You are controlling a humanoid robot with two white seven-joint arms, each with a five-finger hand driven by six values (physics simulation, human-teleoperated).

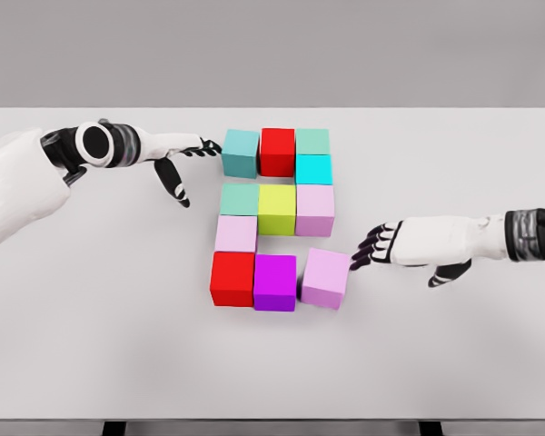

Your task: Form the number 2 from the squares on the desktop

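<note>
White rectangular tabletop against a grey wall carries eleven coloured cubes forming a nearly complete figure 2 at centre. Left hand, fingers extended and holding nothing, has fingertips touching the teal cube at the top-left corner. Right hand, fingers extended and empty, presses against the pale lilac cube, which sits skewed at the bottom row's right end, beside the magenta cube. Risk: an off-centre push could rotate this cube further or shunt the bottom row; left-hand pressure could displace the top row.
</note>
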